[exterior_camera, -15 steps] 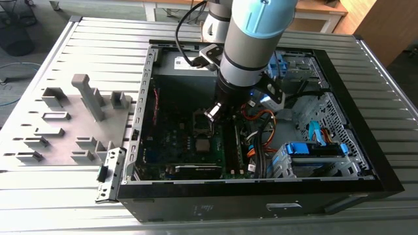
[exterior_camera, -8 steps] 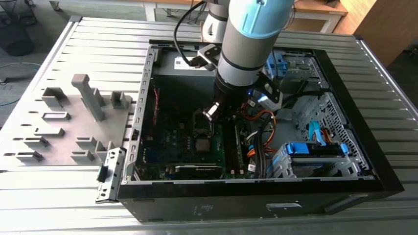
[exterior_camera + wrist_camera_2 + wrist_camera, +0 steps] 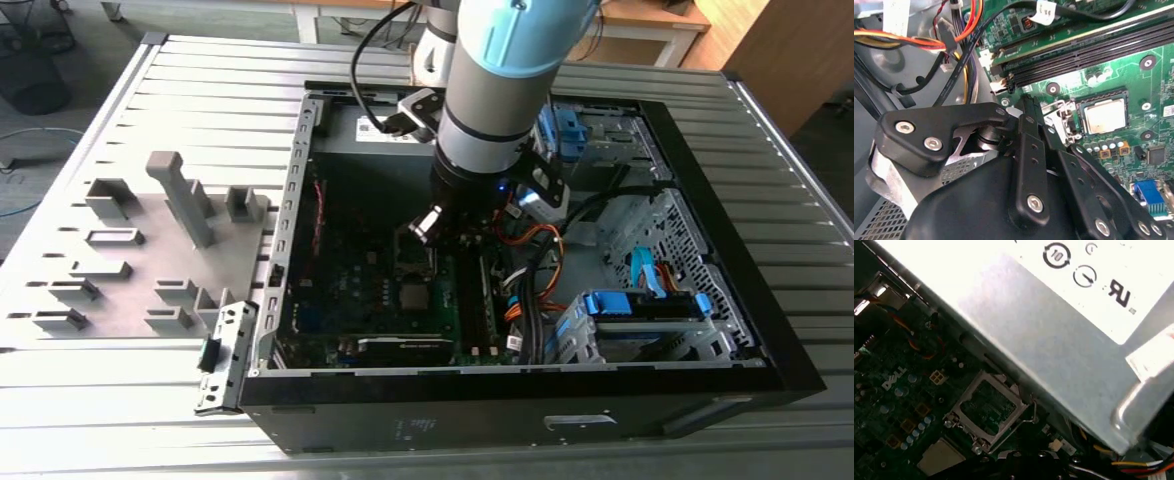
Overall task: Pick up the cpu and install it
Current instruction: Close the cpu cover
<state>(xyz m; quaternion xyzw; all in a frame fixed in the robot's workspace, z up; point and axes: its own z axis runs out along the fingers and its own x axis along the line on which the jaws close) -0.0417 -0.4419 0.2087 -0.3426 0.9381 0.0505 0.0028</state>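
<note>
arm (image 3: 497, 95): one grey tubular link, entering at the top edge of the exterior view and going steeply downward, leaning a little toward the exterior view's left.
joint cover (image 3: 527, 25): pale blue, at the upper end of the visible link.
side box (image 3: 416, 110): small, black and grey, fixed to the arm on the exterior view's left; a black cable (image 3: 363, 70) loops up from it.
wrist (image 3: 470, 175): black section under the grey link, pointing down.
gripper (image 3: 438, 226): black, at the lowest end of the arm, directed downward.
linkage bars (image 3: 1029, 165): black with silver screws, in the second wrist view they narrow toward the tip of the gripper (image 3: 1026, 107).
</note>
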